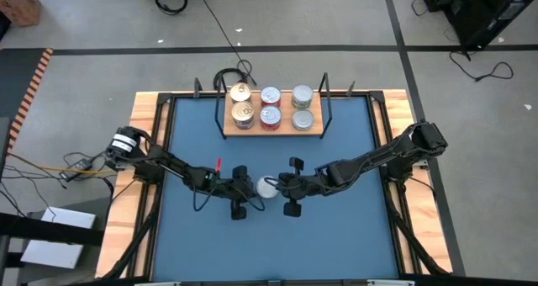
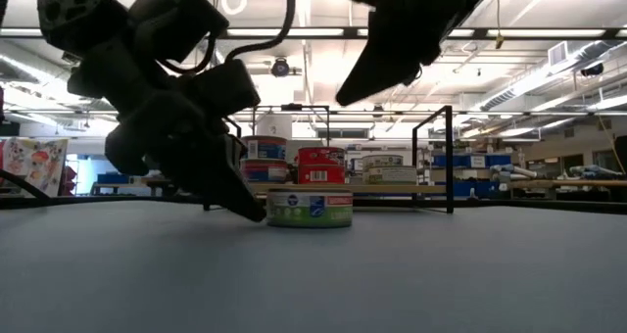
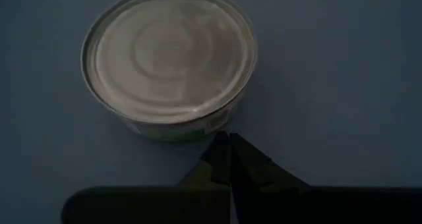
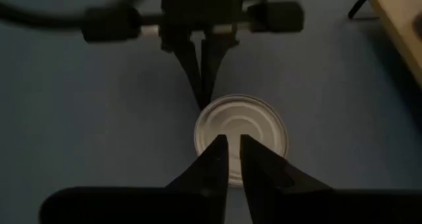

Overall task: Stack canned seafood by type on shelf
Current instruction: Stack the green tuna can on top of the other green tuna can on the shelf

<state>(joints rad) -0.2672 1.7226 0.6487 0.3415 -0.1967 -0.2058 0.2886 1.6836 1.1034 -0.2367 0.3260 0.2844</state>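
Observation:
A silver-lidded tin (image 1: 267,188) with a green label (image 2: 310,208) stands flat on the blue table between my two grippers. My left gripper (image 1: 252,188) is shut and slants down at the tin's left side (image 3: 229,140). My right gripper (image 4: 231,145) hangs above the tin's right part, high in the low view (image 2: 345,98); its fingers are a narrow gap apart and touch nothing. At the far side stands the shelf (image 1: 273,128), which carries gold-lidded tins (image 1: 242,103), red-sided tins (image 1: 270,106) and plain silver-lidded tins (image 1: 302,108). My left gripper has its shut fingertips (image 3: 224,148) against the tin's side wall (image 3: 191,128), low down near the table. The fingers come slanting down from the table's left. The tin stands upright with its base on the table.
The shelf's black wire uprights (image 1: 326,101) rise at both ends of the board. Black cables (image 1: 227,74) lie behind the shelf. The table's wooden rim (image 1: 143,143) runs round the blue surface; bare blue surface lies toward the near edge (image 1: 269,244).

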